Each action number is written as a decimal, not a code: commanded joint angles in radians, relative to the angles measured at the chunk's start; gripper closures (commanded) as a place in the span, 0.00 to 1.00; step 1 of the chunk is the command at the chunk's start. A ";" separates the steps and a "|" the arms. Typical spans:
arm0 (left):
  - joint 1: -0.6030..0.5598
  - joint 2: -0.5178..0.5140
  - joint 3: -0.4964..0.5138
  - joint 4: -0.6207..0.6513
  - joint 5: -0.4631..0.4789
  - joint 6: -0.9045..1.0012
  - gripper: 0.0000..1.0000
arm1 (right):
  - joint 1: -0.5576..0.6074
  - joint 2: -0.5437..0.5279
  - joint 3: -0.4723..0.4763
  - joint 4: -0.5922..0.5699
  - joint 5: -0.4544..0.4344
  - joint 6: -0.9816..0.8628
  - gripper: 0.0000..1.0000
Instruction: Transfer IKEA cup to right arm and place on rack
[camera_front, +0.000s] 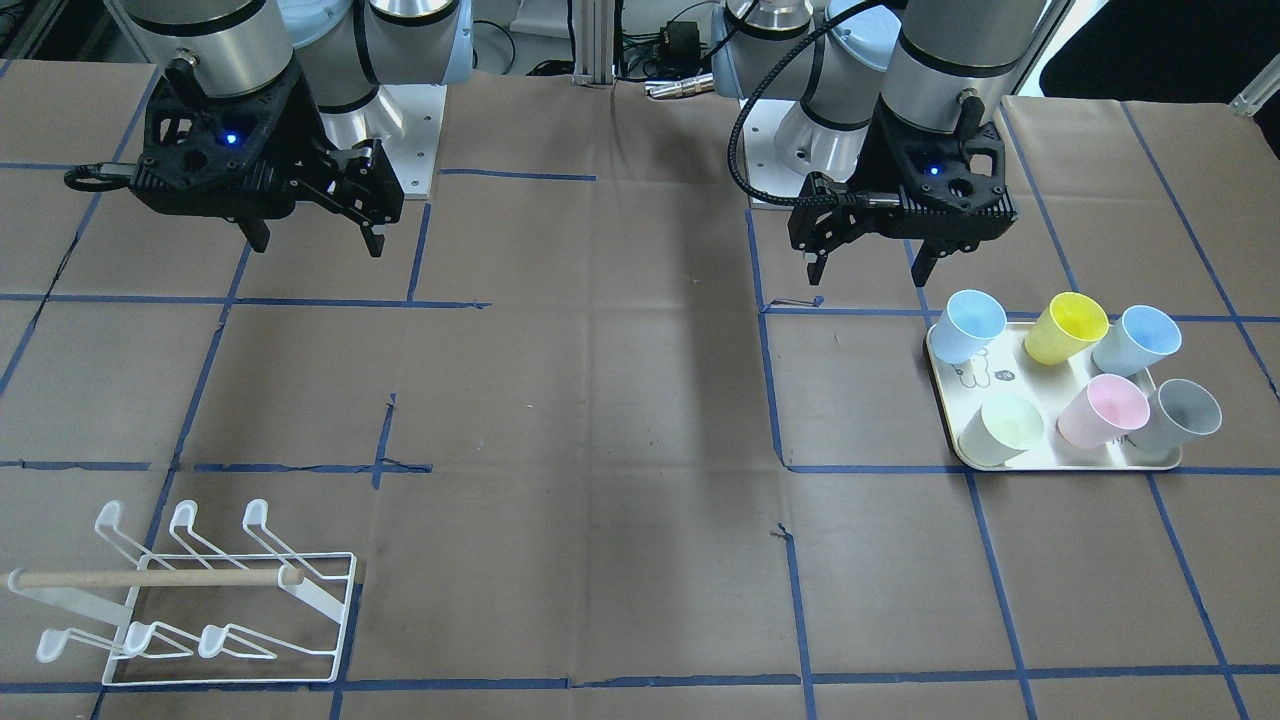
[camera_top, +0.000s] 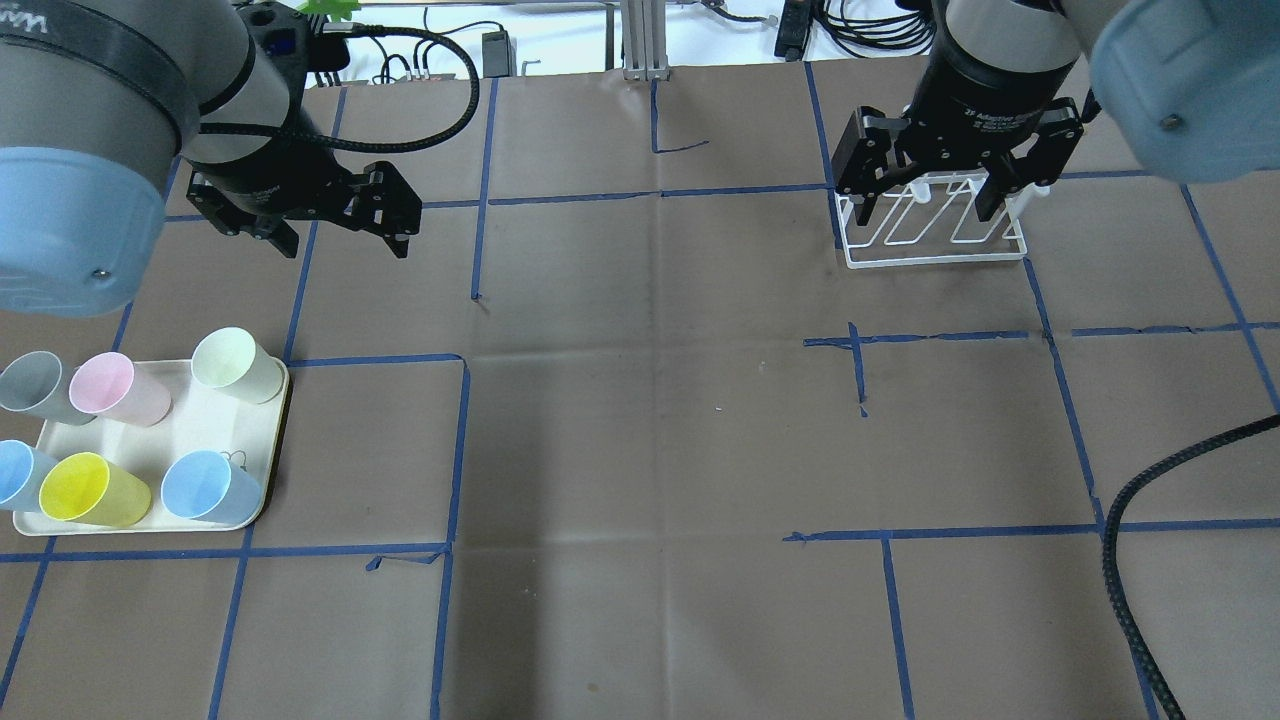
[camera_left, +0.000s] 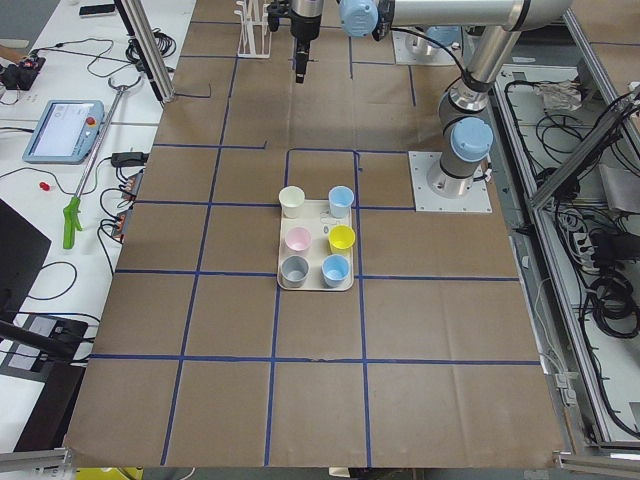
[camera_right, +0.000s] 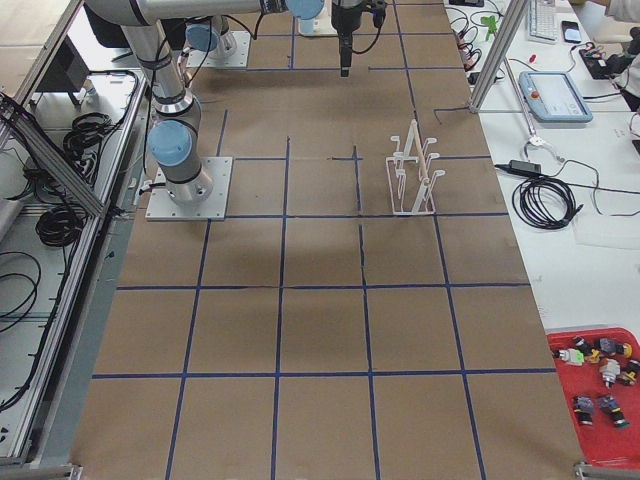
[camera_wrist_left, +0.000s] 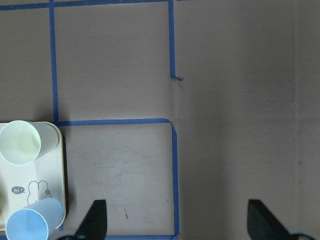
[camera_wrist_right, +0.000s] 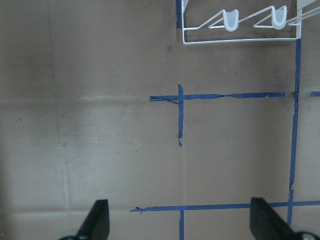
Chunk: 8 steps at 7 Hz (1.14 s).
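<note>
Far left of the tabletop (camera_top: 640, 400): tray (camera_top: 190, 425) w/ six cups (camera_top: 96, 488), all mouth-up in two rows of three, none lifted. They look like thin, smooth plastic, so prob. very light, stiff enough but squashable at the rim, and slippery. The taper means a squeeze on the wall may slide off. Best hold is prob. one finger inside and one outside the rim. The pale green cup (camera_top: 236, 364) at the tray's far-right corner is the likely pick, being closest to the arm. That hold leaves its base free for the handover.

L tool (camera_front: 870, 270) hangs over bare tabletop just right of the tray, pointing straight down. Its jaws are wide apart w/ nothing between them.

R tool (camera_front: 320, 242) also points straight down, high up, jaws spread wide & empty. The rack (camera_front: 318, 602) sits far right, beyond the R tool on the side away from the robot, not under it. Its prongs (camera_wrist_right: 231, 20) are bare, w/ a dowel (camera_front: 150, 578) across.
</note>
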<state>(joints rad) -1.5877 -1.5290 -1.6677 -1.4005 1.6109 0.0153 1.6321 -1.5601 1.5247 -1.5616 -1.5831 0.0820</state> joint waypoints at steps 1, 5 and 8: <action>-0.002 0.001 0.002 -0.002 0.000 -0.002 0.00 | 0.000 0.000 0.000 0.000 0.000 0.001 0.00; 0.001 0.001 -0.009 0.000 0.000 -0.002 0.00 | 0.000 0.000 0.002 0.000 0.000 0.001 0.00; 0.076 0.001 -0.020 0.000 -0.008 0.002 0.00 | 0.000 0.000 0.002 0.000 0.000 0.001 0.00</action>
<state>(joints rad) -1.5581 -1.5275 -1.6839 -1.4006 1.6086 0.0145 1.6322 -1.5601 1.5263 -1.5616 -1.5831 0.0828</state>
